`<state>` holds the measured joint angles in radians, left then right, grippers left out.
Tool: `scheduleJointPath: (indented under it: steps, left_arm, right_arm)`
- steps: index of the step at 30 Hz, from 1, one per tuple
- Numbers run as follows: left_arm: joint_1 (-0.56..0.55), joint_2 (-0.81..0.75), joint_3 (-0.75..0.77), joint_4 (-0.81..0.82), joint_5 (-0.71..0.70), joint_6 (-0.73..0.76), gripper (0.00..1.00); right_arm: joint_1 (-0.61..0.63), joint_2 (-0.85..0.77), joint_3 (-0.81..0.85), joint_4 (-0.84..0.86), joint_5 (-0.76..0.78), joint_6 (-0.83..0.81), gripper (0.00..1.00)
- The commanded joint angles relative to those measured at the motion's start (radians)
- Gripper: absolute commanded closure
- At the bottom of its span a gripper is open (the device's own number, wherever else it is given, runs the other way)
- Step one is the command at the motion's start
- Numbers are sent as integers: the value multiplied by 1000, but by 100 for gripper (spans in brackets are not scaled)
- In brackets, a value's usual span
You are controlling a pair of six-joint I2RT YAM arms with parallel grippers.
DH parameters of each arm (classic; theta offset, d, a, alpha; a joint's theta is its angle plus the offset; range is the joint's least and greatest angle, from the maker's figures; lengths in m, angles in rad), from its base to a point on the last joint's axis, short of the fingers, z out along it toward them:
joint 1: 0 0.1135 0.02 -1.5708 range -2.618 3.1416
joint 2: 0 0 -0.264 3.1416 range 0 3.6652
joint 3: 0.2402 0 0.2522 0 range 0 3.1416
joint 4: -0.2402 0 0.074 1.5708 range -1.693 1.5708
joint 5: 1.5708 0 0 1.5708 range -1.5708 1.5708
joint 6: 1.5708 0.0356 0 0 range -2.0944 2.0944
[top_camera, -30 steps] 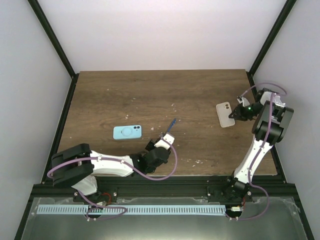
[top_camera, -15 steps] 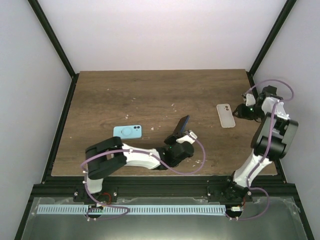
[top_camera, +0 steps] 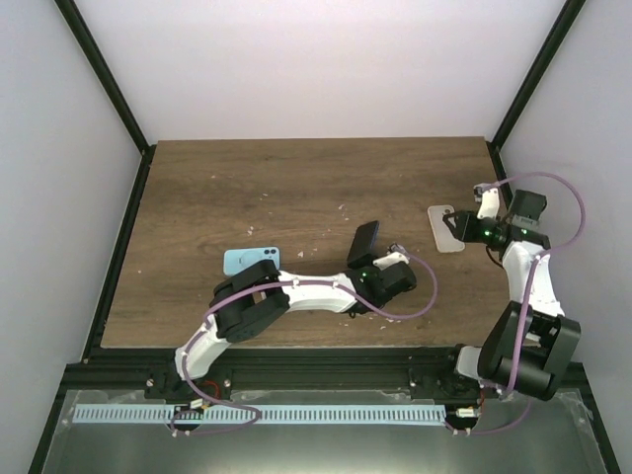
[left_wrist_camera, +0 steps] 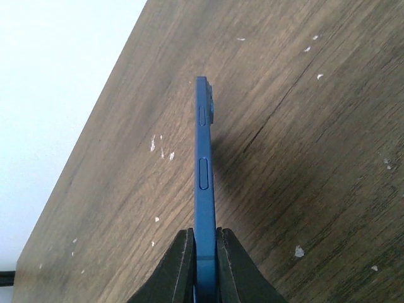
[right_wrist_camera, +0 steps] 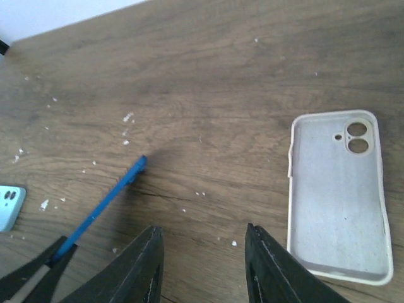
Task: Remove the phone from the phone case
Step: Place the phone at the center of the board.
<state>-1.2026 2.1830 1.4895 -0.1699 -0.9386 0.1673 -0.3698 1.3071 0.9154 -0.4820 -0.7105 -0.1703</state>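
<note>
My left gripper (top_camera: 369, 267) is shut on the lower end of a dark blue phone (top_camera: 362, 242) and holds it up on edge above the middle of the table. In the left wrist view the phone (left_wrist_camera: 203, 158) runs edge-on from between the closed fingers (left_wrist_camera: 205, 233). The empty whitish phone case (right_wrist_camera: 338, 196) lies inside-up on the table at the right. My right gripper (right_wrist_camera: 202, 230) is open and empty, hovering over the case. In the top view it (top_camera: 462, 229) is at the case's (top_camera: 440, 225) right edge. The blue phone also shows in the right wrist view (right_wrist_camera: 104, 196).
A light blue phone or case (top_camera: 251, 261) lies flat left of centre, and its corner shows in the right wrist view (right_wrist_camera: 9, 207). Small white crumbs are scattered over the wooden table (top_camera: 296, 188). Black frame posts and pale walls enclose the table.
My left arm has swung right, carrying the blue phone a little way across the table's middle. My right arm has changed posture beside the case, which stays flat on the table.
</note>
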Motion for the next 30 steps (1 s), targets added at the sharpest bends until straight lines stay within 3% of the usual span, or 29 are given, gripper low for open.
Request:
scheduleJointPath:
  steps: [1,11,22,30]
  left_arm:
    - [-1,47,85,-143,-33,-33,100]
    - [-8,193,315,-315,24,-89,100]
    - [-7,307,514,-360,109,-109,77]
    - [20,318,556,-384,213,-169,75]
  right_arm:
    - [0,-81,-27,156,-55,78,64]
    - [0,-96,-54,182,-87,89,64]
    - [-11,-71,-43,157,-88,77,64]
    - [-21,-65,-43,149,-98,70,63]
